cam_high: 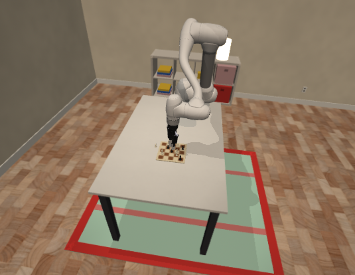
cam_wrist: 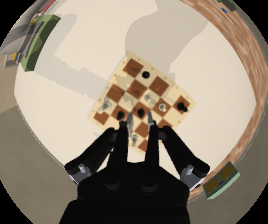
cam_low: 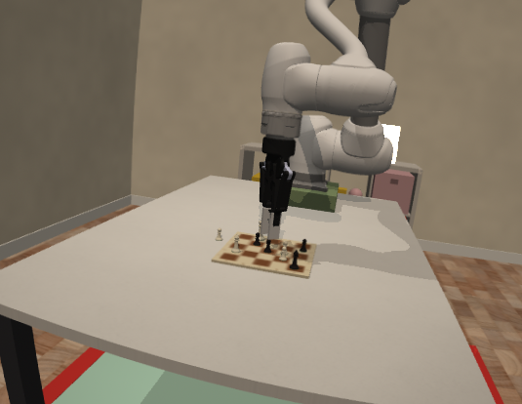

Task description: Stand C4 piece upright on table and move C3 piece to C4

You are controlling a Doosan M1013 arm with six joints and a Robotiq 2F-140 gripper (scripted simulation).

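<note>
Step in hand, my read: the C3 -> C4 move, at the pick. Square labels are too small to read. By square count the board (cam_high: 166, 161) (cam_low: 261, 268) (cam_wrist: 112, 85) looks 5x5, so the black centre piece (cam_high: 172, 151) (cam_low: 267, 248) (cam_wrist: 141, 113) should be C3. It's upright on its square.

White pawn (cam_high: 156, 145) (cam_low: 219, 235) stands upright on the table (cam_high: 143, 173) (cam_low: 186, 303) (cam_wrist: 55, 105), off the board's edge. Likely the old C4 piece, so that half looks done. Can't confirm from labels.

Claw (cam_high: 172, 148) (cam_low: 271, 237) (cam_wrist: 140, 117): part-spread, narrow gap, nothing pinched. Tips point down, close to the centre piece. Can't tell if they already straddle it.

Next: line the gap up on the centre piece, finish the descent, close, check the grip, then lift straight up. Then one square over to C4, set down upright, whole base inside the lines, release, back out vertically. Which neighbour is C4, I can't tell.

Watch:
- black neighbour (cam_high: 168, 146) (cam_low: 257, 239) (cam_wrist: 120, 115) sits diagonal to the centre, near one finger. Opening wider down there could knock it.
- pale piece (cam_low: 286, 243) (cam_wrist: 148, 95) beside the centre may be tipped; too blurred to be sure. If tipped, it needs righting before the end. If it's on C4, it has to go off first.
</note>
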